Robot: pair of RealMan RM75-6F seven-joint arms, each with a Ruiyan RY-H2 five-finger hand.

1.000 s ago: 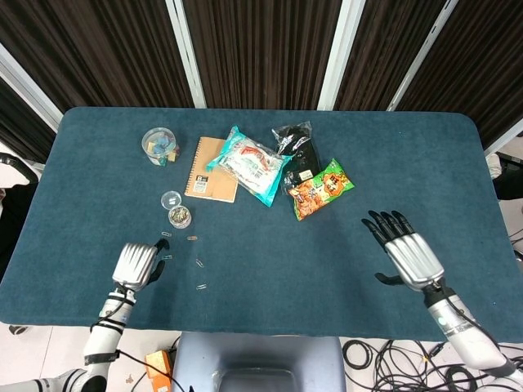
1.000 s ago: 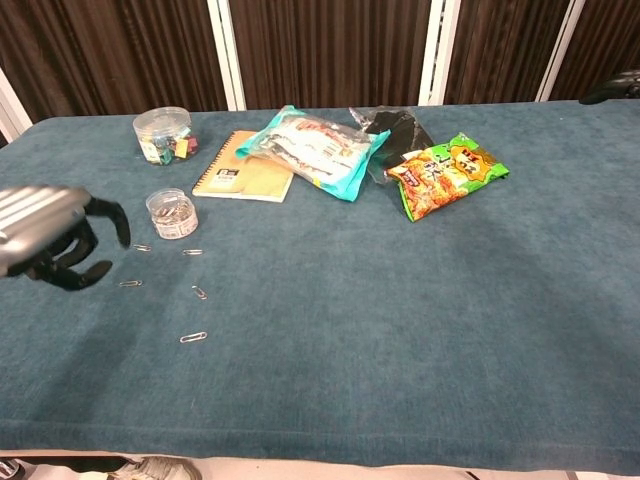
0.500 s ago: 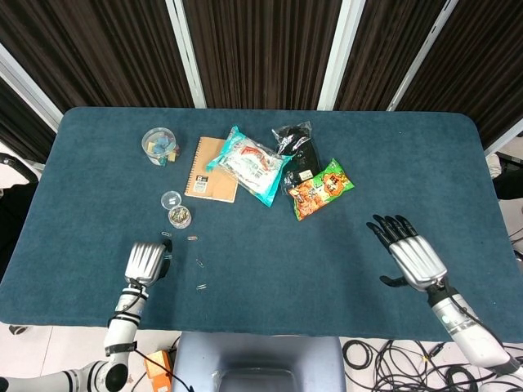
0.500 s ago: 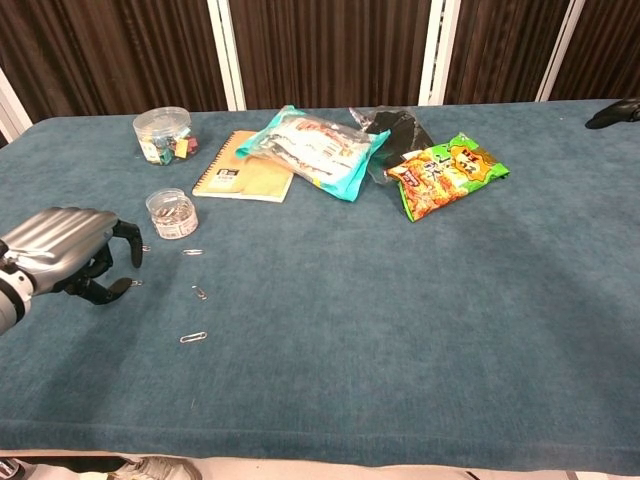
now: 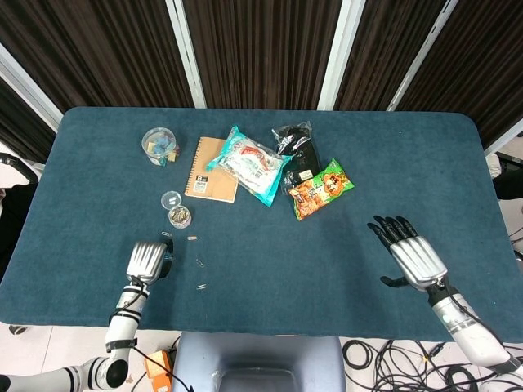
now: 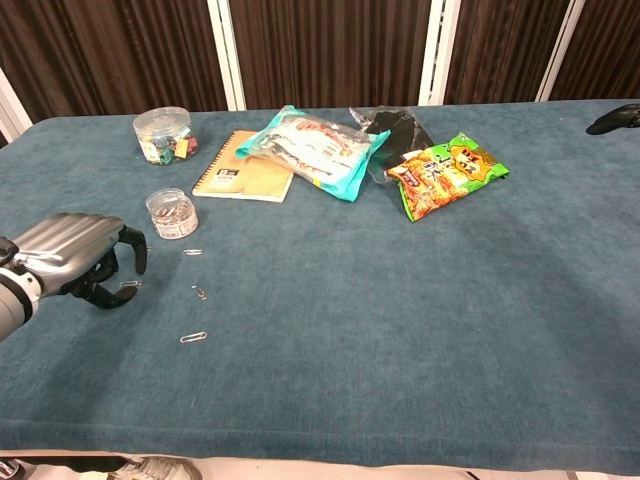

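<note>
The right robot hand [image 6: 617, 118] is barely poking in at the chest view's upper right edge, mostly cut off. The left robot hand [image 6: 78, 256] is curling over a paper clip [image 6: 128, 285], hiding whether it's actually pinching it.

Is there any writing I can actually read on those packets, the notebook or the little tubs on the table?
None can be read with certainty.
Notebook: a small dark label at its corner, too small.
Green snack bag: large printed characters, blurred.
Teal-edged packet: red print, unreadable.
Black packet: a label, too small.
Paper-clip tub: a label, too small.
</note>
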